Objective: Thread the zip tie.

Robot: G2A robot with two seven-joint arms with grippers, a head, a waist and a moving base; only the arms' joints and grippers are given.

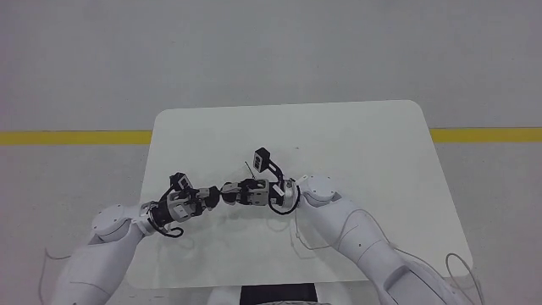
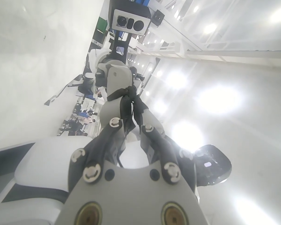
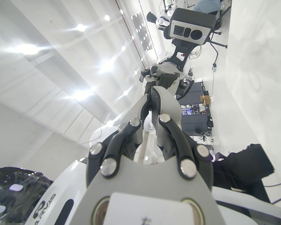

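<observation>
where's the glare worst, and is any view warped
left wrist view: worst glare, ceiling lights bloom into big white patches beside the left gripper, with wide-angle stretch toward the edges; right wrist view: the ceiling lights streak into starbursts, milder, same wide-angle stretch; top view: even light on the table, no glare, yellow floor lines nearly straight
</observation>
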